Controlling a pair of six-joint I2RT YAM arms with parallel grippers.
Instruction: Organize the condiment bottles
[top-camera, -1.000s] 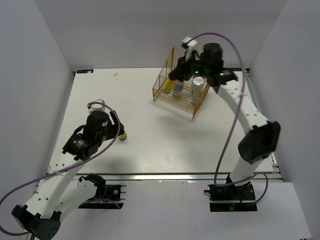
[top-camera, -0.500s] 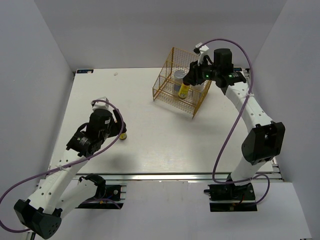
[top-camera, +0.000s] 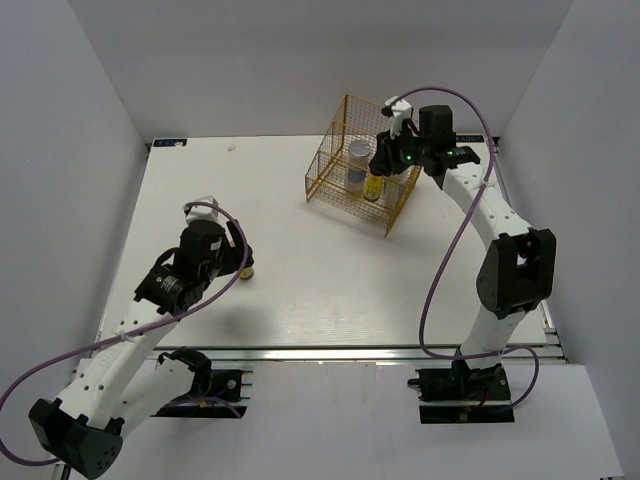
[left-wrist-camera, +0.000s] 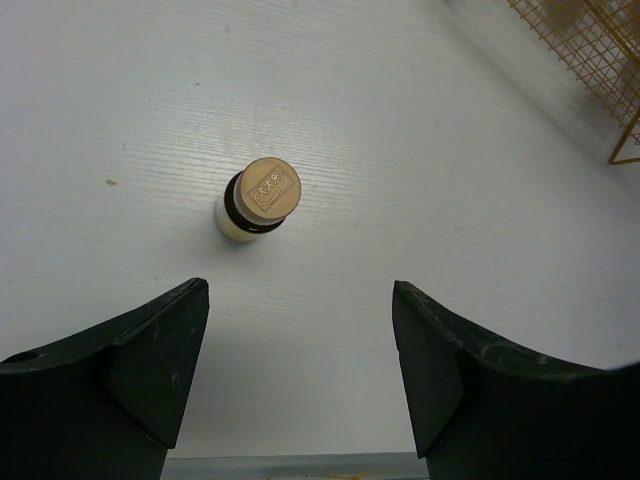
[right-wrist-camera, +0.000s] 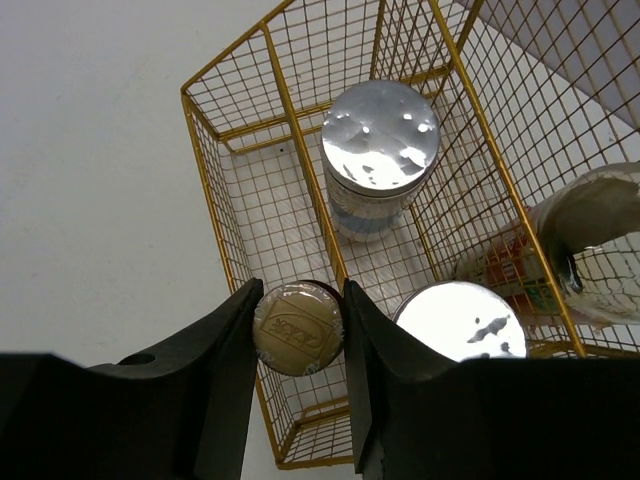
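My right gripper (right-wrist-camera: 298, 330) is shut on the cap of a tiny dark amber bottle (right-wrist-camera: 298, 327) and holds it upright at the gold wire rack (right-wrist-camera: 215, 190), also seen from above (top-camera: 372, 187). Beside it in the rack stand two white cylinders with silvery lids (right-wrist-camera: 380, 135) (right-wrist-camera: 462, 320). The tall clear bottle (right-wrist-camera: 540, 250) leans at the rack's right side. The second amber bottle (left-wrist-camera: 262, 197) stands on the table (top-camera: 247, 270). My left gripper (left-wrist-camera: 300, 300) is open and empty, just short of it.
The rack (top-camera: 362, 165) stands at the back right of the white table (top-camera: 300, 290); its corner shows in the left wrist view (left-wrist-camera: 590, 50). White walls close in the table on the left, right and back.
My right gripper has carried the amber bottle rightward across the rack and lowered it beside the white cylinders. My left arm has shifted slightly toward the bottle on the table.
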